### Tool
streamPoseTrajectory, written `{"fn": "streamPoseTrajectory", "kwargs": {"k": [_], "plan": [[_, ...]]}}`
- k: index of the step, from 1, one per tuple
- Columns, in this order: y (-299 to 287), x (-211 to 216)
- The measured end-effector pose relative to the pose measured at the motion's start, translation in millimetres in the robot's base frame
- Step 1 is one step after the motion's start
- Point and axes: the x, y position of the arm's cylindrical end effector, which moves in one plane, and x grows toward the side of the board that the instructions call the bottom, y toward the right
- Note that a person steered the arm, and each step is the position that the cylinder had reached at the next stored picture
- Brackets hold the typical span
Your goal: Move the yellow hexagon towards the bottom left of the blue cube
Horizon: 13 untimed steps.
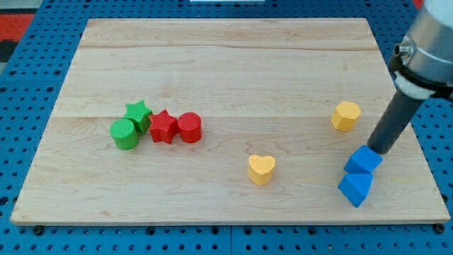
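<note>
The yellow hexagon [345, 115] lies on the wooden board at the view's right. Below and to its right sits a blue cube [363, 161], with a second blue block [355, 188] touching it just below. My tip [379, 151] is the lower end of the dark rod coming down from the view's top right. It rests right at the upper right edge of the blue cube, and is to the right of and below the yellow hexagon, apart from it.
A yellow heart [261, 169] lies at the lower middle. At the view's left a green star [139, 113], a green cylinder [124, 134], a red star [163, 126] and a red cylinder [190, 127] cluster together. The board's right edge [414, 142] is close to the blue blocks.
</note>
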Motion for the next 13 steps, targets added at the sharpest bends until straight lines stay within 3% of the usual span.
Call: {"fn": "streamPoseTrajectory", "kwargs": {"k": [1,5,7,13], "plan": [[20,-40],[-67,-83],[-71,-60],[-93,-80]]}}
